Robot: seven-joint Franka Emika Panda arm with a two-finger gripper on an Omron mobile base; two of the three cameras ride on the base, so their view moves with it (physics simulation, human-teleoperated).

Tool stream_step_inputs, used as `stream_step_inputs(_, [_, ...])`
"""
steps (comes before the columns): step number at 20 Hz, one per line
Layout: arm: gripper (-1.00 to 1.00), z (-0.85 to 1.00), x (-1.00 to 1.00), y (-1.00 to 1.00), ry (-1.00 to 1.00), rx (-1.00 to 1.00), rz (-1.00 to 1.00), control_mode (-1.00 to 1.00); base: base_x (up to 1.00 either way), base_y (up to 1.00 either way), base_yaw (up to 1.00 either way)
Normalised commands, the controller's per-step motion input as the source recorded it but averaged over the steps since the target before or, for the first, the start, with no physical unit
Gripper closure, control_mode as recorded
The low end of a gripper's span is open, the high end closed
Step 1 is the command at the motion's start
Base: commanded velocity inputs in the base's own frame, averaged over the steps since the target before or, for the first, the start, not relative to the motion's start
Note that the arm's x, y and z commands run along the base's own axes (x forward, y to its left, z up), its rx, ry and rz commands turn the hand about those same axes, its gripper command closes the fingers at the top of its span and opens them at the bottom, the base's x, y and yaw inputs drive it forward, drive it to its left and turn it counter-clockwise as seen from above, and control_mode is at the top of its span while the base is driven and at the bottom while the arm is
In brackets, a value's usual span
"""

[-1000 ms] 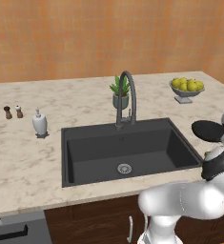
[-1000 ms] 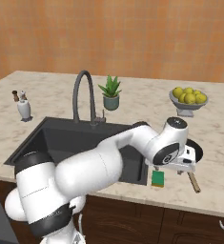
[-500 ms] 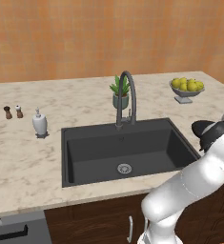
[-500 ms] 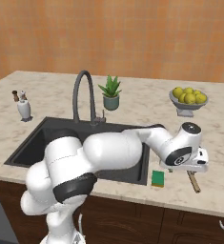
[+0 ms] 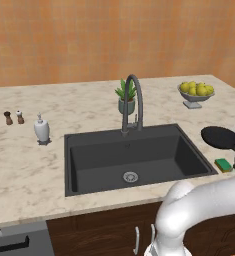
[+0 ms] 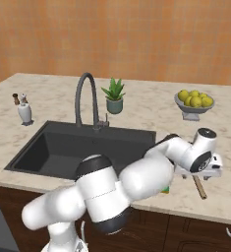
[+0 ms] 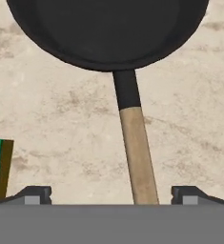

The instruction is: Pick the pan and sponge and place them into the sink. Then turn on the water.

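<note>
The tool [image 7: 111, 193] hangs over the pan's handle [image 7: 138, 157], its two tips spread wide on either side of the wooden shaft and holding nothing. The step in hand looks like the grasp of the pan [image 7: 108, 28]: to do it well the tool should come straight down with the handle centred between the tips and close across the pale wood rather than the short black neck, since the wood is thicker and looks less slick. A grip this far from the bowl will probably let the pan sag, so a slow, level lift would be wise. The pan is round, shallow and matt black, and sits on the bench [image 5: 24, 170] near its front right corner, just right of the sink [image 5: 134, 155]. The sponge [image 5: 222, 164] lies close beside it toward the front edge; it looks green on top with a yellow side, though it is small and partly cut off. The bench is beige marbled stone, and the sink is a dark rectangular basin with a metal drain.
</note>
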Motion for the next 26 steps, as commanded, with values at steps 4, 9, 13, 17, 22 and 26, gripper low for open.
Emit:
stream_step_inputs(4, [-1.0,-0.31,0.13,-0.15,0.02,0.0,0.0,-1.0,0.0,0.0,0.0])
stream_step_inputs(9, [-1.0,-0.43,0.0,-0.22,0.0,0.0,0.0,-1.0,0.0,0.0,0.0])
stream_step_inputs(13, [-1.0,-0.51,0.0,-0.13,0.0,0.0,0.0,-1.0,0.0,0.0,0.0])
stream_step_inputs(17, [-1.0,-0.55,0.0,0.0,0.0,-0.01,0.0,-1.0,0.0,0.0,0.0])
stream_step_inputs(22, [1.0,-0.51,0.0,0.04,-0.01,-0.03,0.0,-1.0,0.0,0.0,0.0])
stream_step_inputs(26, [1.0,-0.54,0.0,0.24,0.0,-0.02,0.0,-1.0,0.0,0.0,0.0])
